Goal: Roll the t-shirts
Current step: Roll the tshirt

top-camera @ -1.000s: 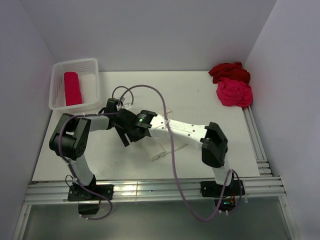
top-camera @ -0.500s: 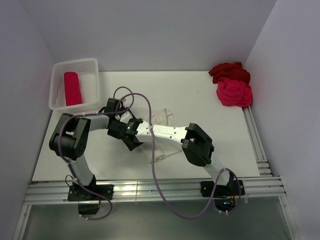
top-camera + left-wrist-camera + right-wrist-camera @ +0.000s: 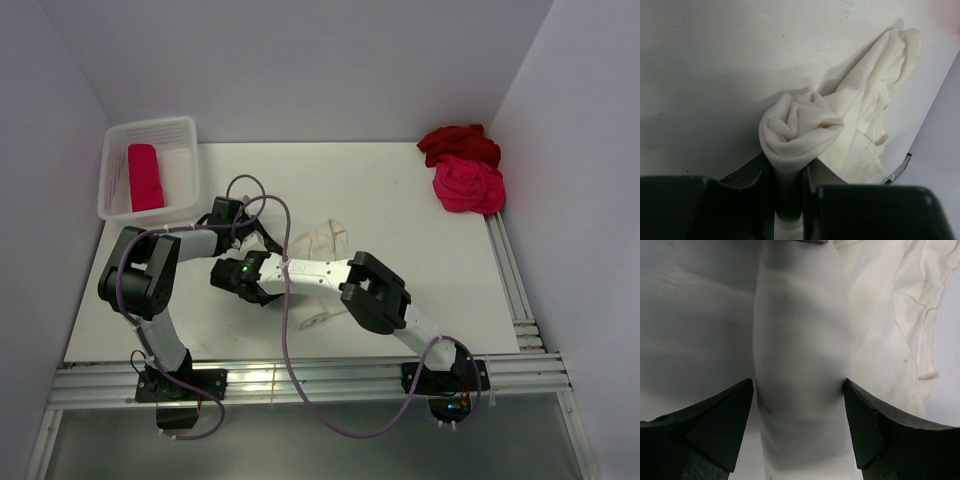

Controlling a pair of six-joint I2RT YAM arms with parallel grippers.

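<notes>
Left wrist view: the left pincer [image 3: 787, 175] is clamped narrow on the cream-white t-shirt [image 3: 800, 125]. The rolled end of the shirt bulges out just past the fingertips in a tight spiral. The unrolled cloth trails off to the upper right, flat on the table [image 3: 705, 60].

Right wrist view: the right pincer [image 3: 797, 387] stands wide and straddles the smooth rolled part of the same shirt [image 3: 800, 340]. Each fingertip [image 3: 742, 395] touches one side of the roll. Whether they squeeze it I cannot tell. Loose, creased cloth lies beside the roll on the right.

Top external view: both pincers meet left of the table's middle, the left pincer [image 3: 262, 232] just behind the right pincer [image 3: 228, 280]. The cream-white t-shirt [image 3: 322, 235] shows beside them, partly hidden under the right forearm.

A dark red t-shirt [image 3: 458, 142] and a pink-red t-shirt [image 3: 468, 185] lie bunched and touching in the far right corner. Another pink-red t-shirt [image 3: 145, 177], already rolled, lies in the white slatted basket [image 3: 150, 125] at the far left corner, well apart from the pincers.
</notes>
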